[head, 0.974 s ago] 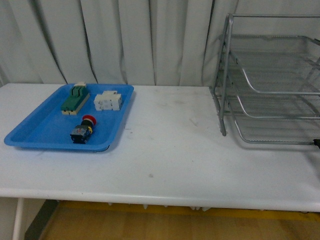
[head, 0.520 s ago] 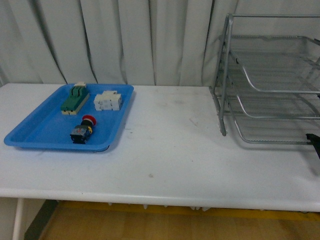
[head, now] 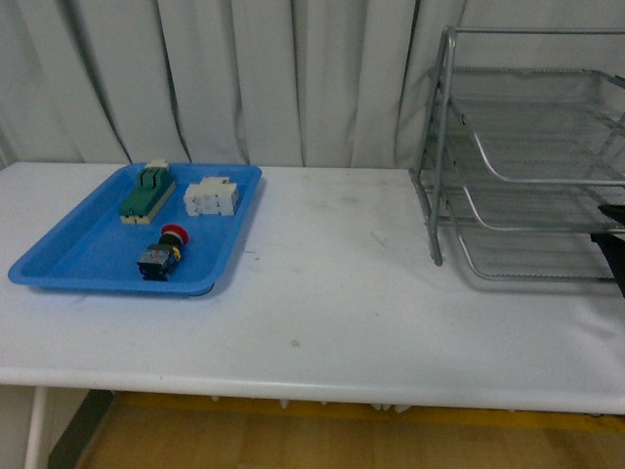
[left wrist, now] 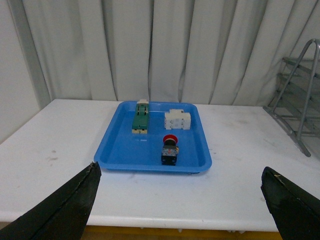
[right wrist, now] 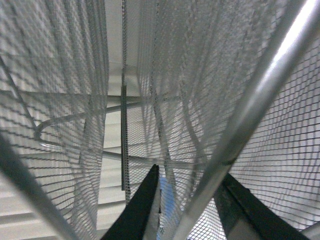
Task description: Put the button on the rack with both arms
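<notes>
The button (head: 161, 256), red cap on a black body, lies in the near part of the blue tray (head: 73, 256) on the table's left. In the left wrist view the button (left wrist: 170, 150) sits well beyond my open left gripper (left wrist: 180, 174), whose black fingertips (left wrist: 89, 181) frame the table edge. The silver mesh rack (head: 527, 156) stands at the right. My right gripper (head: 615, 246) shows only as a black piece at the picture's right edge, by the rack's lower trays. Up close, the right gripper (right wrist: 189, 175) is closing, with a tube of the rack (right wrist: 250, 115) running between its fingers.
A green-and-cream block (head: 147, 191) and a white blocky part (head: 212, 196) lie at the far end of the blue tray. A white curtain hangs behind the table. The rack's frame leg (head: 436, 256) stands on the table right of centre.
At the right edge of the front view my right gripper has moved, from beside the lowest tray's front to further in against the rack. Button and tray have not moved.
</notes>
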You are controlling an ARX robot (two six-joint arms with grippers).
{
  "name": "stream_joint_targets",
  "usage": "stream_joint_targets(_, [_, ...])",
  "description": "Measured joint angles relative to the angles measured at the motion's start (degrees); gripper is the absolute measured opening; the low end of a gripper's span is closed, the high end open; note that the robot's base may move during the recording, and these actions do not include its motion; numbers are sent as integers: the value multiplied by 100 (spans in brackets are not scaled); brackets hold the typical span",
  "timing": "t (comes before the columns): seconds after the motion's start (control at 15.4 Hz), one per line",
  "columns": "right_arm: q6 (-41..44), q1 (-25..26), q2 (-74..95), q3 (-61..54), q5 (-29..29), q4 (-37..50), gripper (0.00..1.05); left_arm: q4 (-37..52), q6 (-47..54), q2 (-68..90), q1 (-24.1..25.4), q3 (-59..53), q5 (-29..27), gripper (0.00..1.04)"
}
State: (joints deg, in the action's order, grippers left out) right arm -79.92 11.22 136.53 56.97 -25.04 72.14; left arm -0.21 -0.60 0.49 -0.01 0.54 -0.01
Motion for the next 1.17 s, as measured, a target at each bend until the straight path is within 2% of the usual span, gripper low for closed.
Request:
stream_joint_targets(0.19, [-107, 2, 92, 105, 39, -24, 4, 0, 0, 0, 0, 0, 0, 98])
stream_joint_targets(0.52, [-210, 125, 70, -188, 33, 229, 4, 0, 0, 0, 0, 0, 0, 98])
stream_joint_targets(0.71, [-173, 345, -175, -769, -227, 262, 4, 0, 0, 0, 0, 0, 0, 98])
stream_joint_targets(1.17, [9, 662, -828, -2092, -450, 306, 4, 0, 0, 0, 0, 0, 0, 98])
